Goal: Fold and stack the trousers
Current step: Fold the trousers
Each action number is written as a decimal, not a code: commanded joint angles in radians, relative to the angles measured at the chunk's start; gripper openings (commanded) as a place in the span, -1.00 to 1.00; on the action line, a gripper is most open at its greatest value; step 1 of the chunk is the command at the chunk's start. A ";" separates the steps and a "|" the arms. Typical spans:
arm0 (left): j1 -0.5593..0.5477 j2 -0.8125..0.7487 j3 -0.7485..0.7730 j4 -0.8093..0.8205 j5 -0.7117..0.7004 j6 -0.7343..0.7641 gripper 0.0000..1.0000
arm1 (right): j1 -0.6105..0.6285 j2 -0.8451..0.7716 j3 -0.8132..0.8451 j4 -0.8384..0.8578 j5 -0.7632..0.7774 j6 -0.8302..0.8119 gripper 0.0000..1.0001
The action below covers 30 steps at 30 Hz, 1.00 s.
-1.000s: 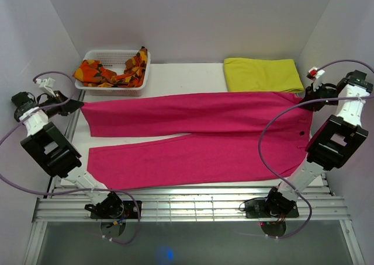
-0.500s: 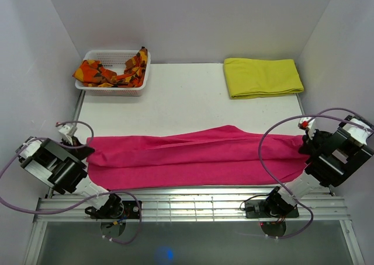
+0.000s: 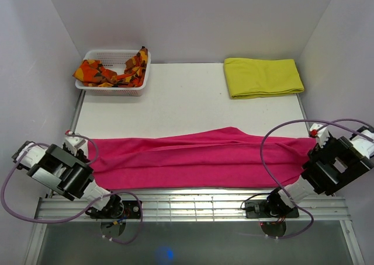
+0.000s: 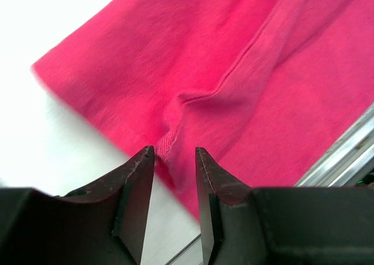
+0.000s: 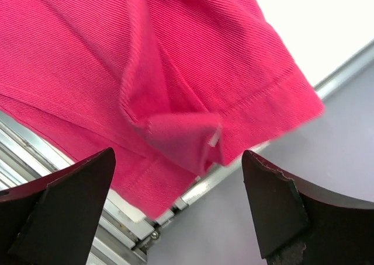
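Top view: the trousers (image 3: 198,157) are lying as one long folded band across the 6 o'clock side of the table (image 3: 175,101), running from 9 to 3 o'clock. Their near edge is sitting just beside the metal rails (image 3: 187,202). A raised crease is running along the band, peaking near its middle.

Left gripper (image 4: 174,151): it is sitting at the 9 o'clock end of the band. The jaws are partly open and widening with the hem bunched up between the fingertips, and a ridge of fabric is rising away from them toward 1 o'clock. This is reading as a release of the trousers.

Right gripper (image 5: 178,155): it is hanging over the 3 o'clock end. The jaws are spread wide, and a folded corner of the trousers is lying between the fingers, touching neither. That end is overhanging the table edge above the rails.

Elsewhere, the yellow cloth (image 3: 263,77) is lying folded at 1 o'clock. The white basket (image 3: 111,90) is sitting at 11 o'clock, holding the orange-and-red cloth (image 3: 96,73). Both are sitting well apart from the trousers.
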State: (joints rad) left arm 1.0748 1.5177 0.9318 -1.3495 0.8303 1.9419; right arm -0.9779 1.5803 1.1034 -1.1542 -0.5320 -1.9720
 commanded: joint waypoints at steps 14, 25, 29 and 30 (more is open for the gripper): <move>-0.166 0.090 0.340 0.013 0.194 -0.452 0.69 | 0.138 0.041 0.339 -0.148 -0.261 0.084 0.77; -0.441 0.213 0.412 0.038 0.109 -0.684 0.70 | 0.510 0.069 0.231 -0.088 -0.020 0.179 0.85; -0.501 0.272 0.412 0.033 0.040 -0.721 0.70 | 0.597 0.025 0.113 -0.050 0.079 0.165 0.85; -0.506 0.279 0.409 0.052 0.027 -0.731 0.71 | 0.608 0.009 0.083 -0.038 0.096 0.150 0.84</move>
State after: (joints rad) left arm 0.5888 1.7859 1.3235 -1.3048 0.9031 1.2606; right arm -0.4019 1.6360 1.2507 -1.1950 -0.5270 -1.8103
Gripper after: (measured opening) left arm 0.844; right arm 0.922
